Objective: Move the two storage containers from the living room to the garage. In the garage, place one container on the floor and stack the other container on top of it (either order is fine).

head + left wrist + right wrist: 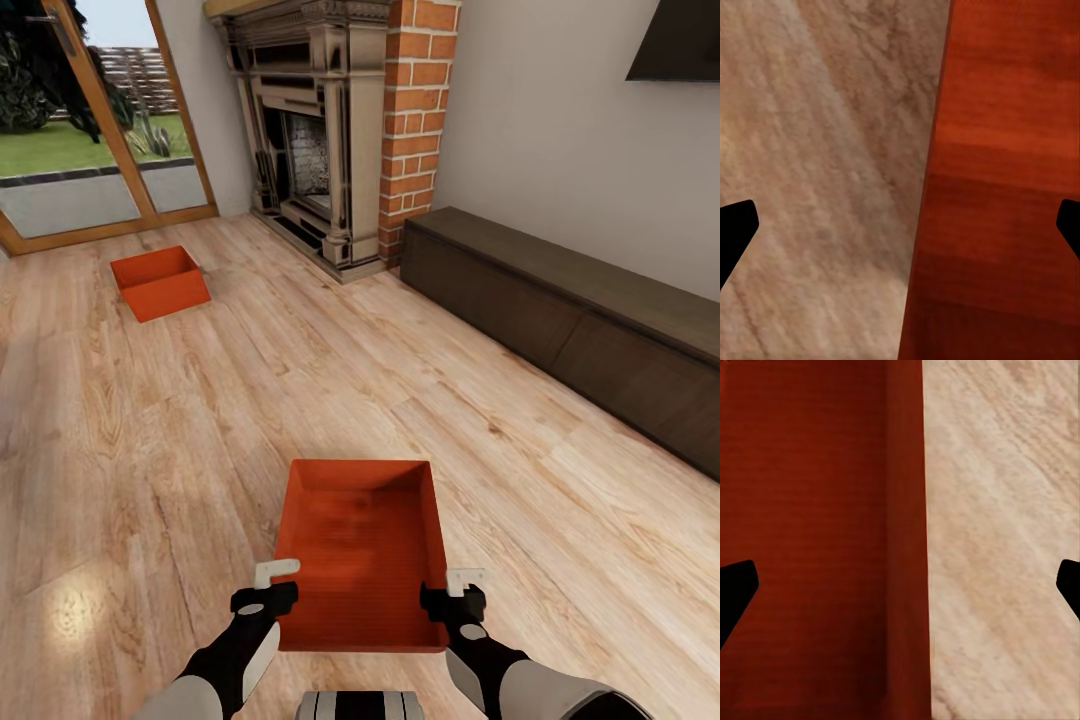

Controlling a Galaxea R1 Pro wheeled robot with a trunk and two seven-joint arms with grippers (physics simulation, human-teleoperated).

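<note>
Containers: two; near storage container point(362, 545) just ahead on wood floor point(150, 450), far storage container point(160, 282) by the glass door point(90, 120).
Left end effector point(272, 583): spread wide, straddling near container's left wall.
Right end effector point(458, 590): spread wide, straddling right wall.
Room: open floor leftward; cabinet point(580, 320) along the right.

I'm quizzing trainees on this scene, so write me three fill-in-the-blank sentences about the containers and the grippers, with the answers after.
1. The near storage container sits on a floor made of ____ planks.
2. The far storage container lies on the floor in front of the glass ____.
3. The left gripper and right gripper each straddle a side ____ of the near storage container, jaws open.

Missing words: wood; door; wall
</note>
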